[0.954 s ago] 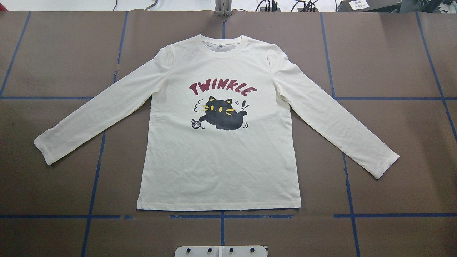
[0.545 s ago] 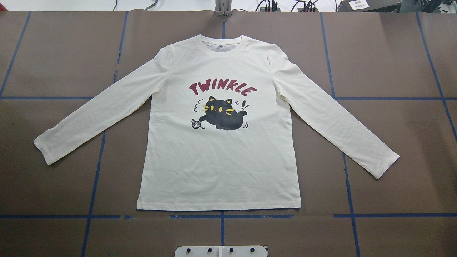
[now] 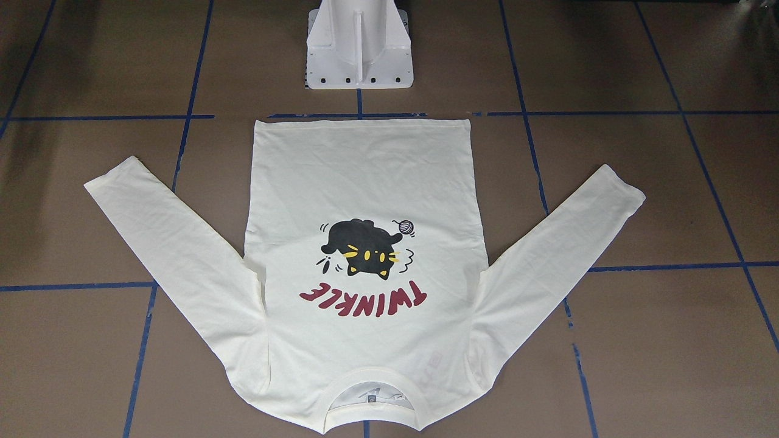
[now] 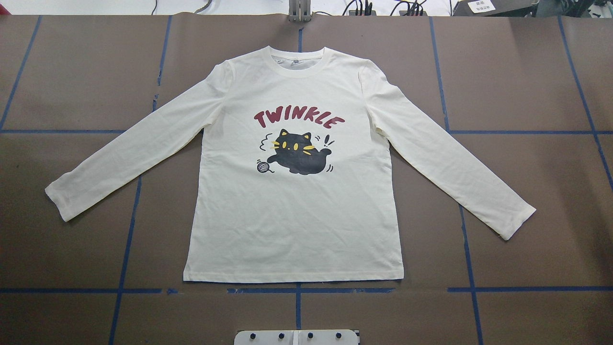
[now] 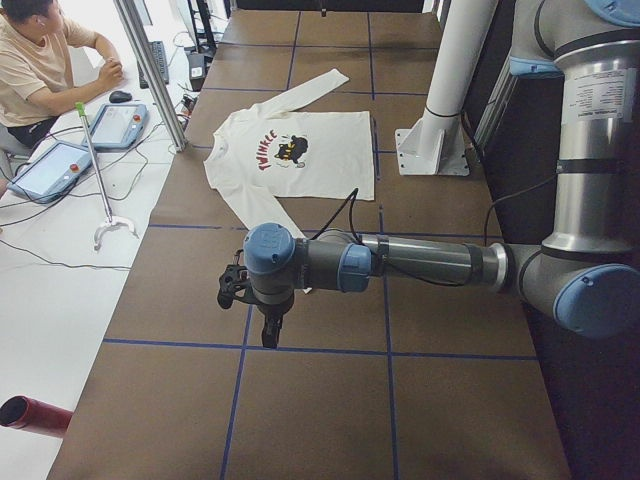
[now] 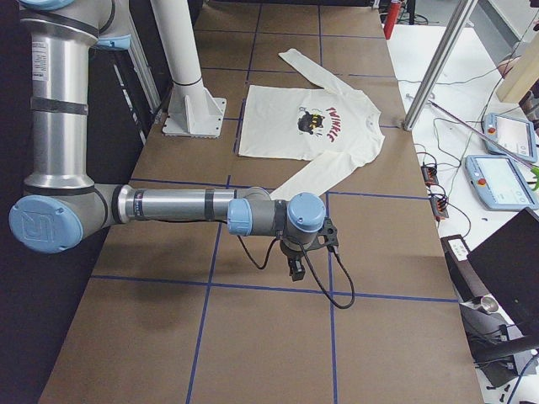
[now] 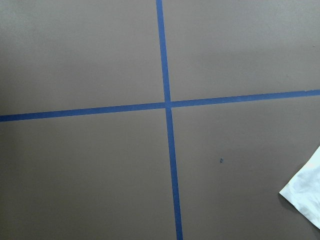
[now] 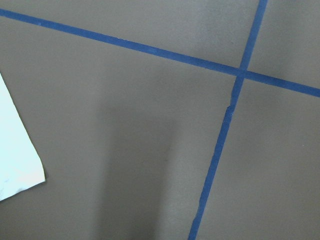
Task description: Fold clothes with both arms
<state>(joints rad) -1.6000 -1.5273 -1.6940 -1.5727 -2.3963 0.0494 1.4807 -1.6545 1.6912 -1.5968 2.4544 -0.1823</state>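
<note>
The shirt (image 4: 292, 211) lies flat and face up in the middle of the table (image 4: 527, 72). Its neck is on the side away from the pedestal (image 3: 359, 55) and its hem is near it, with both sleeves spread wide and slanting toward the hem side. Neither arm touches it.

The left arm (image 5: 430, 262) reaches out level over the table, past the end of one sleeve. Its wrist is bent so the left gripper (image 5: 269, 338) points straight down over bare brown surface — I cannot tell from this side view whether its jaws are spread or together. The right arm (image 6: 177, 204) holds the same pose at the other end, forearm level and right gripper (image 6: 296, 269) pointing down — its jaws cannot be judged either.

Each wrist camera looks down on a crossing of blue tape (image 7: 167, 105), with a cuff corner (image 8: 15, 165) at the frame's edge.
</note>
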